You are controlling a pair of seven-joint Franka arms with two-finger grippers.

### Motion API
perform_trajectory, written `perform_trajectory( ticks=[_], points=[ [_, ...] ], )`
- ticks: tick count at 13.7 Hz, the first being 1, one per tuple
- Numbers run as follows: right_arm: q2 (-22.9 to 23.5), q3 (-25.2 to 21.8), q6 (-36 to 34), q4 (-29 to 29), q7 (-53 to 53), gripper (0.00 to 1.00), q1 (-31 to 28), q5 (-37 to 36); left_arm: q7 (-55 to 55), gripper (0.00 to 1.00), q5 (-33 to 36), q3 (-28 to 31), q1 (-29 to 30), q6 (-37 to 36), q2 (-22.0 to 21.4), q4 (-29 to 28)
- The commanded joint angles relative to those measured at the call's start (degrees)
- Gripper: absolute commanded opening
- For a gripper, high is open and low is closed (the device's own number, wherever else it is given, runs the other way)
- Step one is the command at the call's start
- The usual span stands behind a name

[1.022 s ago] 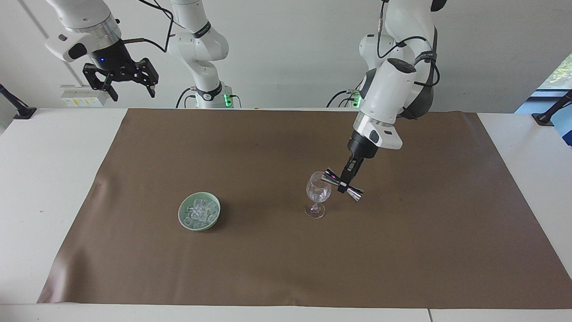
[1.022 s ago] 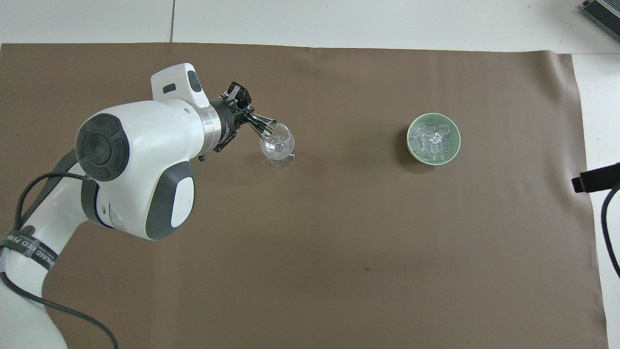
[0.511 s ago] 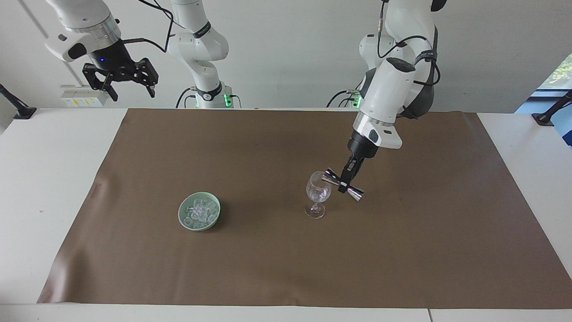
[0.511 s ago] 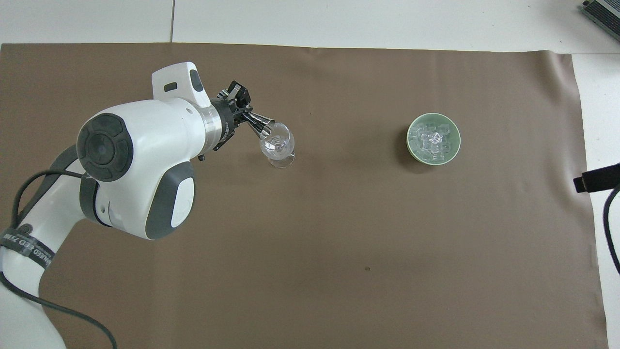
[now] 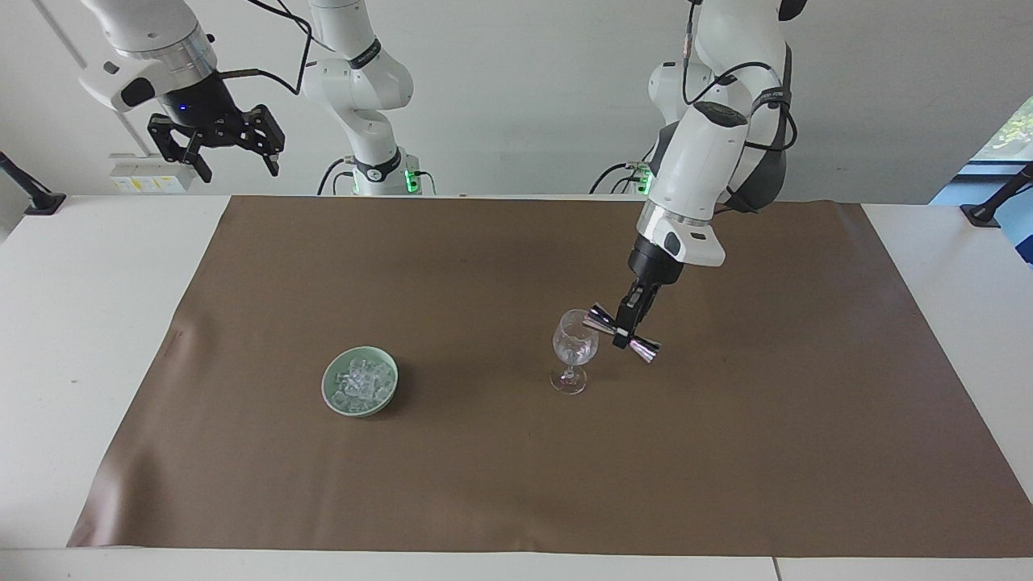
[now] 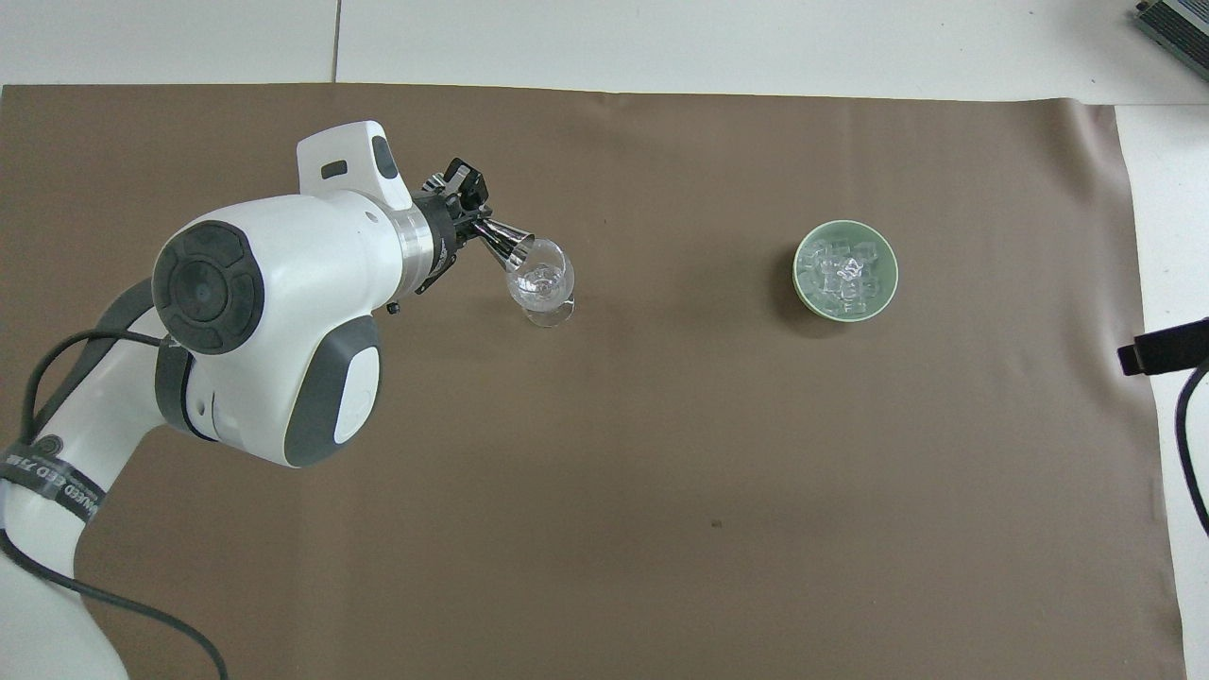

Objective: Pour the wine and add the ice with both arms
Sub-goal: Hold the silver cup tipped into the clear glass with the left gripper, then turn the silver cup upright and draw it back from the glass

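Ice (image 5: 361, 381) fills one bowl (image 5: 331, 399); one glass (image 5: 575, 349) stands.

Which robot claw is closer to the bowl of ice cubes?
Left. The left claw holds a metal jigger tipped at the wine glass, beside the green ice bowl. The right claw waits open, high up near its own base.
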Motion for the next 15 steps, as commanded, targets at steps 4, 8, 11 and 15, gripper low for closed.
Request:
perform_trajectory(
  ticks=[4,8,11,15],
  points=[
    [-0.71,0.18,0.45,-0.97,0.8,1.0,-0.45,1.01,-2.15,0.0,1.85,1.06,-1.75,-2.97,0.81,2.47],
    [-0.71,0.18,0.45,-1.06,0.8,1.0,-0.45,1.01,-2.77,0.0,2.82,1.06,-1.75,-2.97,0.81,2.73],
    [-0.71,0.18,0.45,-0.97,0.8,1.0,-0.45,1.01,-2.86,0.0,2.91,1.06,-1.75,-2.97,0.81,2.73],
    [-0.71,0.18,0.45,-0.97,0.8,1.0,-0.45,1.01,-3.12,0.0,2.91,1.06,-1.75,-2.97,0.81,2.82]
  ],
)
